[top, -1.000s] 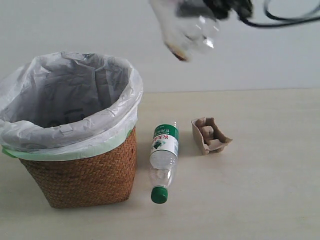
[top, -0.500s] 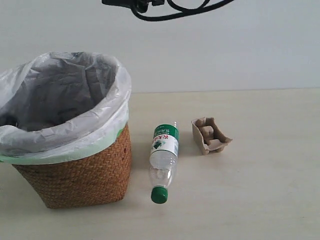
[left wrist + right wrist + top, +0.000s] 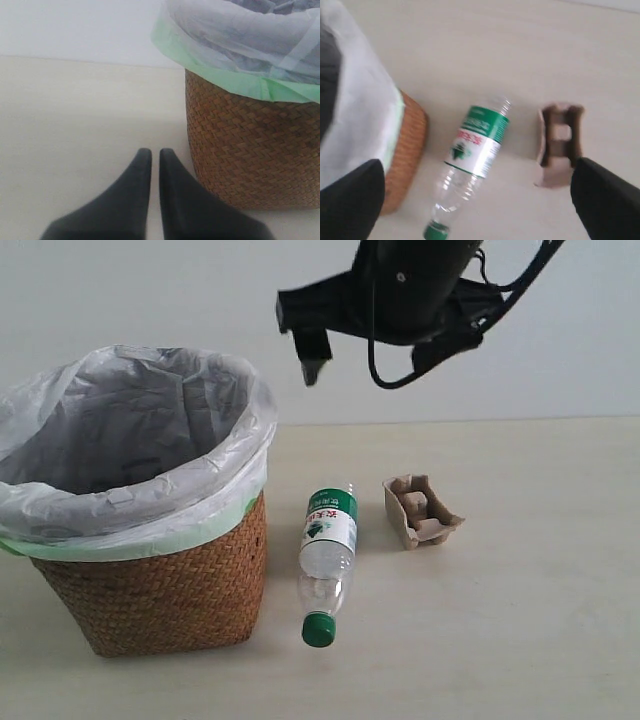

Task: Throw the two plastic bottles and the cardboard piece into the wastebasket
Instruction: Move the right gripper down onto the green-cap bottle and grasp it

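Target for this step, I'd judge: beige moulded cardboard tray. The clear plastic bottle with green cap and green-white label is lying on the pale table just beside the brown wicker wastebasket with white bag liner. The beige moulded cardboard tray is near its other side. Your right gripper hangs above, jaws wide apart, empty. Your left gripper sits low beside the basket, jaws nearly touching, holding nothing. Come down over the tray, jaws across the width. The red-label bottle is not visible.
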